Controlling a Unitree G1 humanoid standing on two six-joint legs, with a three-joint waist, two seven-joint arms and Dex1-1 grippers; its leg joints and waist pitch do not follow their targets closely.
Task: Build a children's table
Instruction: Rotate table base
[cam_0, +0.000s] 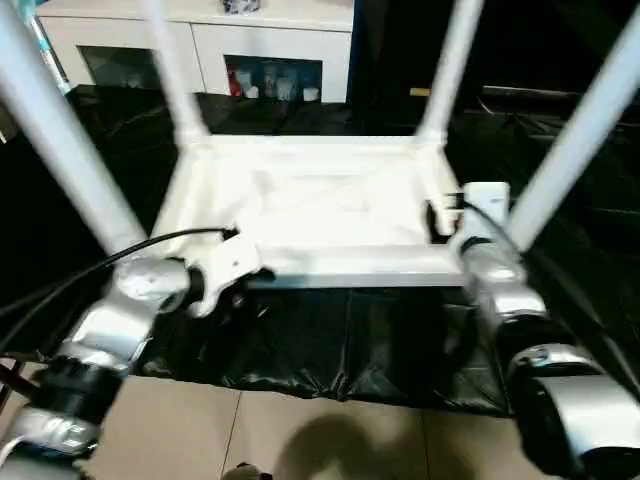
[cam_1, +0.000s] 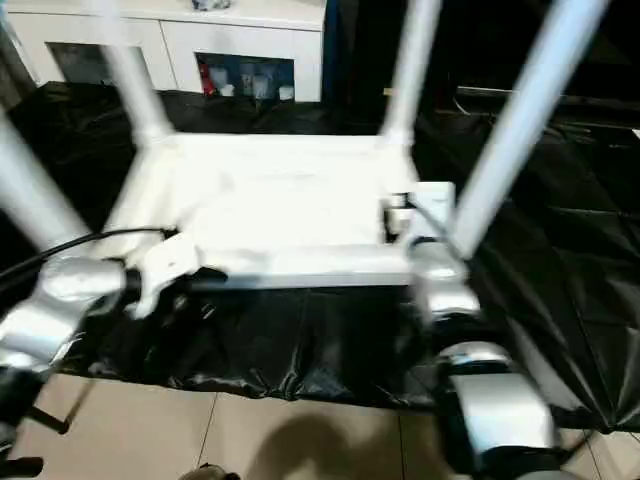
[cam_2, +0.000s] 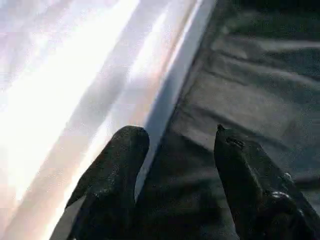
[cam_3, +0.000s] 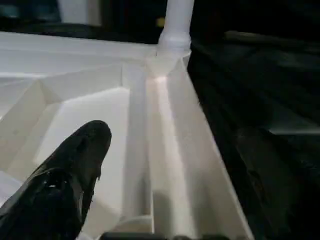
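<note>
Already the white plastic rectangular table top (cam_0: 320, 215) lies upside down on the black crinkled sheet (cam_0: 340, 350), ribs up, with all four white tube legs (cam_0: 578, 130) standing in its corner sockets, so I'd judge assembly done and turning it over next. Both silver arms meet its near edge. The left gripper (cam_2: 172, 165) has its black fingers (cam_2: 112, 175) spread astride the rim; the right gripper (cam_0: 445, 215) shows one finger (cam_3: 75, 165) inside the side wall, its spread I cannot tell. Lifting calls for firm grips on both sides
</note>
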